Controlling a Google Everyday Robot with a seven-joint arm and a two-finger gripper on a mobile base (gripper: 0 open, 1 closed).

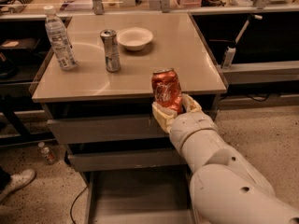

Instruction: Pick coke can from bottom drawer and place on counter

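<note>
The red coke can (167,90) with white script and a silver top is held upright in the air, in front of the counter's front edge and level with it. My gripper (174,110) is shut on the can's lower half, with tan fingers (161,117) on either side. The white arm comes in from the lower right. The beige counter (182,55) spreads behind the can. Below, the bottom drawer (135,195) is pulled out, and the part of its grey floor that shows is bare.
On the counter stand a clear water bottle (60,43) at the left, a slim silver can (110,50) and a white bowl (134,38) toward the back. Two shallower drawers (103,127) are shut above the open one. A small bottle (46,153) and a shoe (16,182) lie on the floor at left.
</note>
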